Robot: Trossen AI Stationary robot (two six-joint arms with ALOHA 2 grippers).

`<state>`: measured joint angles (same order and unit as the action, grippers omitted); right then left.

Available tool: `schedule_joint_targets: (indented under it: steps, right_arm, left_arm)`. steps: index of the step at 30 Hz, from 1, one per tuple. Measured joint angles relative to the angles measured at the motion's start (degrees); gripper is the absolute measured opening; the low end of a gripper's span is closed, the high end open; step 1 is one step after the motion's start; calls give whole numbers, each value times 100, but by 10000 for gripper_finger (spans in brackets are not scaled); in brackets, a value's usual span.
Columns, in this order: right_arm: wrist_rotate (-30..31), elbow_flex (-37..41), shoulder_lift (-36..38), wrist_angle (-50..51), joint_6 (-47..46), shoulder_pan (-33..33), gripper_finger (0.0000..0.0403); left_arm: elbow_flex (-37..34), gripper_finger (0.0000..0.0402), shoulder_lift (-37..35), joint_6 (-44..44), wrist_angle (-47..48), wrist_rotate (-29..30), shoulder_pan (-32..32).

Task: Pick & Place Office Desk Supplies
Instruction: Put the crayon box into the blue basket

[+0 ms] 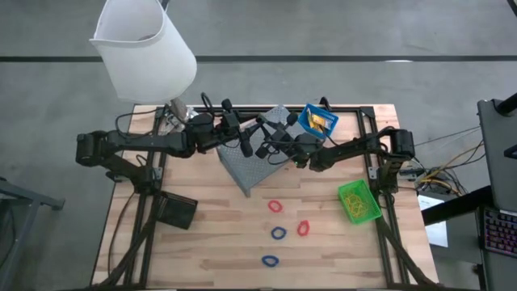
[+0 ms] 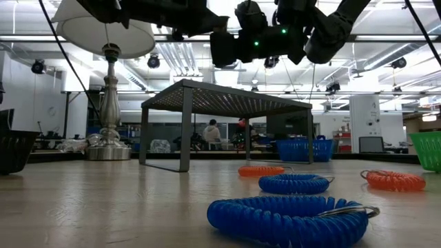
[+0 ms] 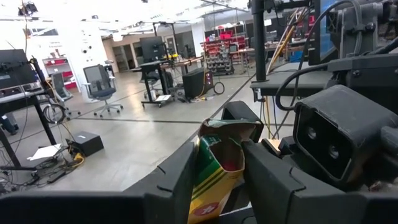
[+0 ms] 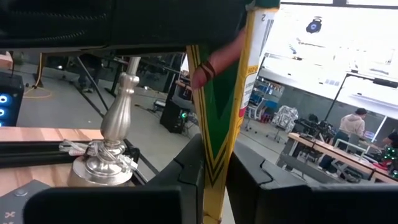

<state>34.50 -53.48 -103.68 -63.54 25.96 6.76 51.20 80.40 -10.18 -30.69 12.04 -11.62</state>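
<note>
High view shows both arms meeting above the grey mesh stand (image 1: 249, 166) at the back middle of the bench (image 1: 218, 242). Left wrist view shows the left gripper (image 3: 217, 171) closed on a crayon box (image 3: 214, 165): a yellow and green carton with an open, torn flap on top and a red mark low on its face, standing upright between the two dark fingers. Right wrist view shows the right gripper (image 4: 214, 180) pinching the same box (image 4: 227, 106) by its thin edge; here the carton looks green with yellow stripes in a V shape and a yellow side, and something reddish sticks out near its upper end. So the box is held in the air between both grippers, over the stand and not touching the bench. On the bench lie four coil loops: a red one (image 1: 275, 206) and another red one (image 1: 303, 228), a blue one (image 1: 278, 234) between them, and a blue one (image 1: 270, 261) nearer the front edge; low view shows them as coiled springs with small metal rings. A blue bin (image 1: 317, 120) with yellow pieces stands at the back, a green bin (image 1: 359, 201) at the right, a black bin (image 1: 177, 210) at the left. A lamp (image 1: 145, 48) stands at the back left corner.
</note>
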Motion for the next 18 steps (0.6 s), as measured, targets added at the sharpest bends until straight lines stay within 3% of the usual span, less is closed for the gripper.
schedule_joint_targets:
  steps: [18]
  right_arm:
    - [13,5,-7,34,15,2,42]
  left_arm:
    - [3,136,-4,-30,162,-3,7]
